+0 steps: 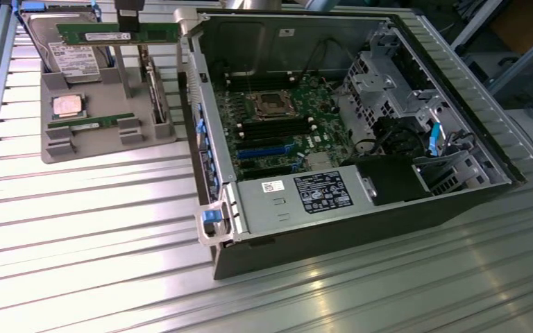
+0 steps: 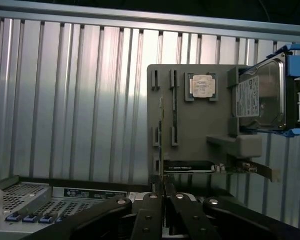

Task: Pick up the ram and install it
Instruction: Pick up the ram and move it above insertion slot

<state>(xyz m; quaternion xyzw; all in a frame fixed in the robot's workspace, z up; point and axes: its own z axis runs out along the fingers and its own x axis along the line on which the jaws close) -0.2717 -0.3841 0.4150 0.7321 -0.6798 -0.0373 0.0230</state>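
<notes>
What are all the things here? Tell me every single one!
table: one, silver slats, under everything.
tray: one, grey, on the table, exterior view's left.
computer case: one, black, open, exterior view's right.
motherboard: one, green, inside the computer case.
hard drive: one, grey with a white label, in the tray.
processor: one, silver, middle of the tray.
second ram: one, green, lying in the tray.
held ram: one, green, up in the air over the tray.
gripper: one, black, shut on the held ram.

Ribbed metal table (image 1: 91,229), 2 items on it, grey parts holder (image 1: 100,144) at 10 o'clock, open PC case (image 1: 341,236) centre to 3 o'clock
</notes>
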